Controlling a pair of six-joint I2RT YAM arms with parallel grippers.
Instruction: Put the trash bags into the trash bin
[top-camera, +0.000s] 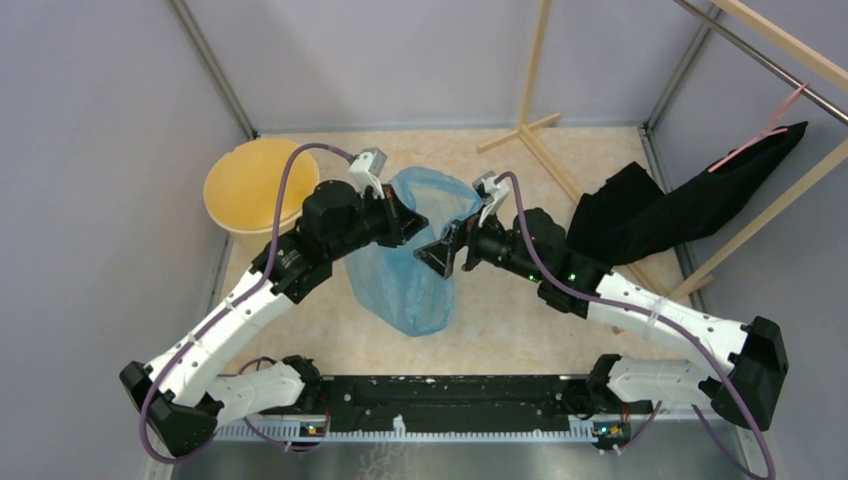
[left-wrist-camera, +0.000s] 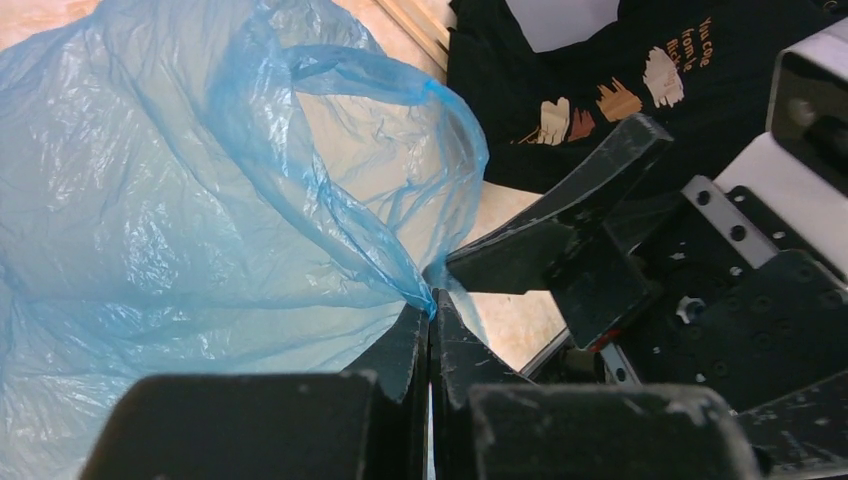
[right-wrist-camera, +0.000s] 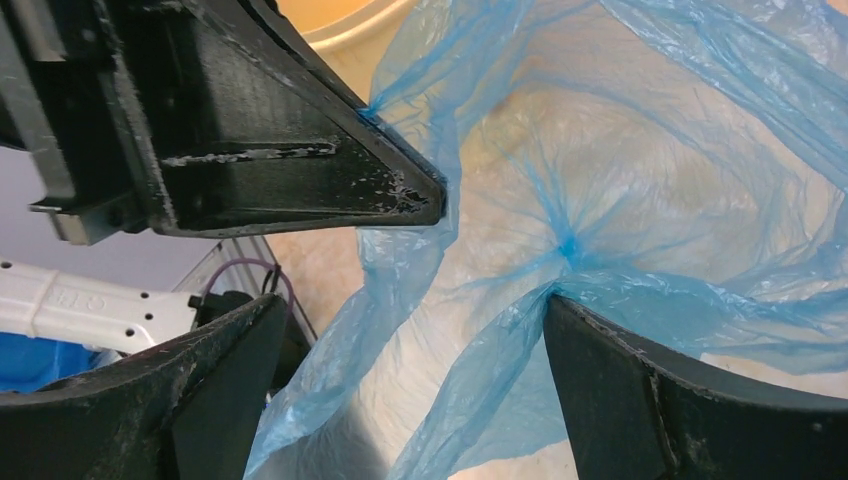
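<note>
The light-blue trash bag (top-camera: 410, 280) hangs between my two grippers above the table, its mouth open at the top. My left gripper (top-camera: 402, 222) is shut on the bag's rim, and the pinched film shows at its fingertips in the left wrist view (left-wrist-camera: 432, 300). My right gripper (top-camera: 446, 256) is open beside the bag's right side. In the right wrist view (right-wrist-camera: 410, 330) strands of bag film (right-wrist-camera: 620, 200) hang between its spread fingers, and film drapes on the right finger (right-wrist-camera: 650, 390). The pale-yellow bin (top-camera: 250, 185) stands at the far left, behind the left arm.
A black cloth (top-camera: 680, 205) hangs from a wooden rack (top-camera: 530, 120) at the right. It also shows in the left wrist view (left-wrist-camera: 600, 80). Grey walls enclose the table. The bin's rim (right-wrist-camera: 340, 25) shows behind the left gripper (right-wrist-camera: 300, 150).
</note>
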